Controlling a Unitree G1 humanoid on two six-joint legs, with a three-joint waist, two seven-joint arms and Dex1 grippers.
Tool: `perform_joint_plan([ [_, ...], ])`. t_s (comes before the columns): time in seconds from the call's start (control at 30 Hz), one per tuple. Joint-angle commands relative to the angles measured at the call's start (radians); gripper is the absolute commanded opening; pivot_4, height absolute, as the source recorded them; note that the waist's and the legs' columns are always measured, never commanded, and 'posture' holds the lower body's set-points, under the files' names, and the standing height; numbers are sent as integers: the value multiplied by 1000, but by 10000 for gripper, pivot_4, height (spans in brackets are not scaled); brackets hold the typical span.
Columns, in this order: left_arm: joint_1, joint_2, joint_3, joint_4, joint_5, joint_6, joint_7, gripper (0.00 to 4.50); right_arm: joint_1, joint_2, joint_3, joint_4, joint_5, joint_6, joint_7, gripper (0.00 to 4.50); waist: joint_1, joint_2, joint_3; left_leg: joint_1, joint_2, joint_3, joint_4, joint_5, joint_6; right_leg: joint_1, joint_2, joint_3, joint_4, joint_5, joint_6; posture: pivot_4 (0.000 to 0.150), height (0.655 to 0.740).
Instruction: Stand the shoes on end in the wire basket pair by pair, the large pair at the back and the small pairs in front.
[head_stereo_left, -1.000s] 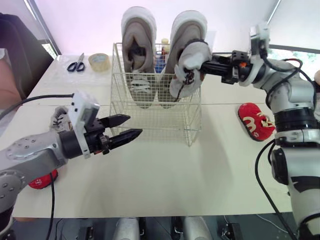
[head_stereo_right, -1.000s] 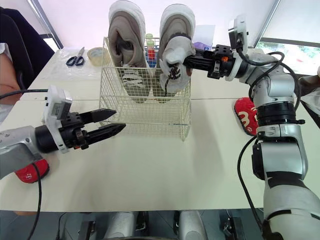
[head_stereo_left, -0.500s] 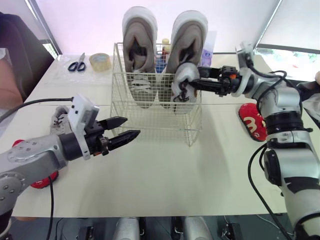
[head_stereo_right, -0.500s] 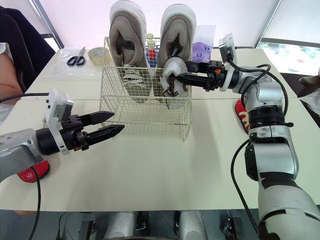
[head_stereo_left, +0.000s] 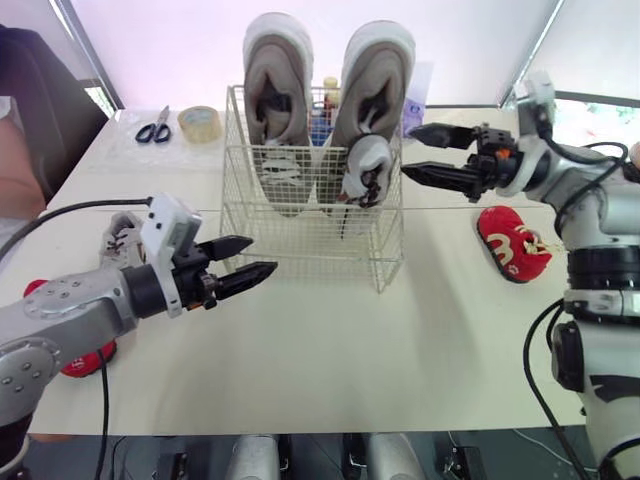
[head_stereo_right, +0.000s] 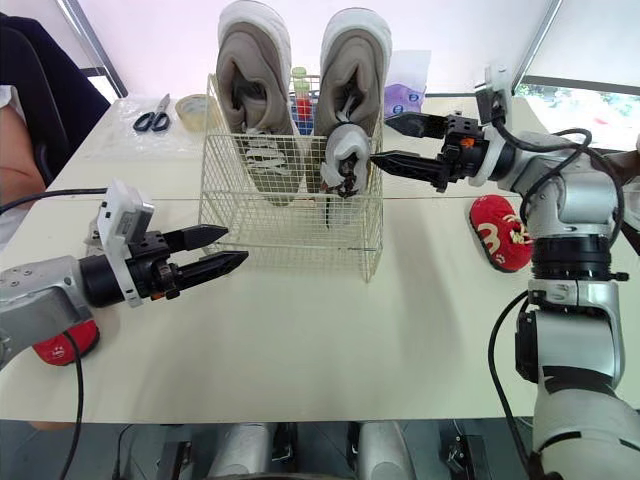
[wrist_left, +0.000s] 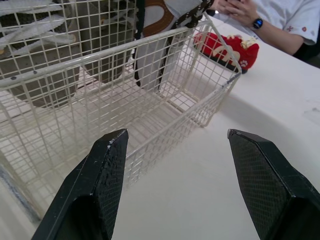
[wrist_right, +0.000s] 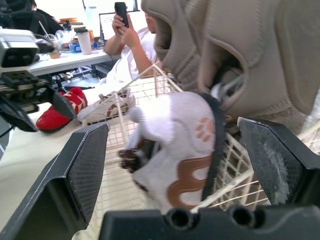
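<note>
**shoebot_fan:** Wire basket sits on the table between our two claws. We see one big shoe and its twin on end at the back of it, on the far side from the left claw. Anyone spot the small one?

**gripz:** Yep, the white shoe is standing on end in the front right corner, right in front of the twin. It's just off the tips of the right claw. That claw's fingers are spread wide and gripping nothing. As far as we can tell they're a hair short of the shoe.

**shoebot_fan:** And the left claw?

**gripz:** Spread apart too and holding nothing. It hovers over the table with its tips aimed at the basket's near left corner, a bit short of the wire. Behind it we've got a pale shoe lying flat, plus a red shoe under its arm. The other red shoe lies near the right claw's wrist. Scissors and tape sit well past the left claw, at the far corner.
</note>
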Motion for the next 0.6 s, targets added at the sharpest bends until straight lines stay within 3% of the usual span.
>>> perform_joint_plan([
  [0.03, -9, 10, 109, 42, -85, -9, -6, 35029, -24, -47, -131, -73, 65, 24, -80, 44919, 0, 0, 0, 0, 0, 0, 0, 0, 1, 0, 0, 0, 0, 0, 0, 1500, 7357],
  [0.13, -41, 43, 218, 162, -139, -4, 7, 44414, -61, -61, -209, -118, 146, 67, -128, 45000, 0, 0, 0, 0, 0, 0, 0, -1, 2, 0, 0, 0, 0, 0, 0, 1500, 7357],
  [0.27, -70, 154, 303, 425, 35, -35, -57, 44414, -99, -15, -190, -281, 329, 228, -145, 45000, -9, 1, 0, 1, 1, 0, -1, -2, 3, -1, 1, -1, 0, 0, 0, 1500, 7357],
  [0.37, -129, 241, 257, 681, 226, -107, -97, 44414, -39, 31, -67, -459, 420, 318, -109, 45000, -7, 0, 0, 5, 1, 1, -6, -1, 2, 0, 2, -1, 0, 0, 0, 1500, 7357],
  [0.5, -162, 331, 129, 960, 443, -191, -257, 44414, 95, 35, 125, -617, 345, 281, -43, 45000, 3, 0, -1, 6, 0, 1, -11, 0, 0, 0, 1, -1, -1, -1, -1, 1500, 7357],
  [0.6, -214, 345, 40, 1135, 555, -237, -381, 44414, 141, 47, 185, -640, 294, 236, -45, 45000, 5, -1, -1, 3, -2, 3, -11, -1, 1, -4, -2, -1, -2, -1, -1, 1500, 7357],
])
